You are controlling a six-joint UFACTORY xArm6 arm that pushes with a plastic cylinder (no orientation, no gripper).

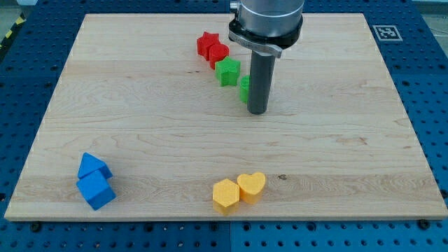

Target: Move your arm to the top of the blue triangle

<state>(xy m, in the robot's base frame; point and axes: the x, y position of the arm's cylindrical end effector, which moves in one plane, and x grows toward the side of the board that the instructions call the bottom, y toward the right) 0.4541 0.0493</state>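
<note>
The blue triangle block point(92, 166) lies near the board's lower left corner, touching a blue cube point(96, 190) just below it. My tip point(257, 111) rests on the board in the upper middle, far to the right of and above the blue blocks. The rod stands right against a green block point(245, 89) that it partly hides.
A green star point(227, 71) and two red blocks, a star point(207, 45) and another point(218, 54), sit in a diagonal line left of the rod. A yellow hexagon point(225, 195) and a yellow heart point(252, 187) touch near the bottom middle. The wooden board point(140, 119) lies on a blue perforated table.
</note>
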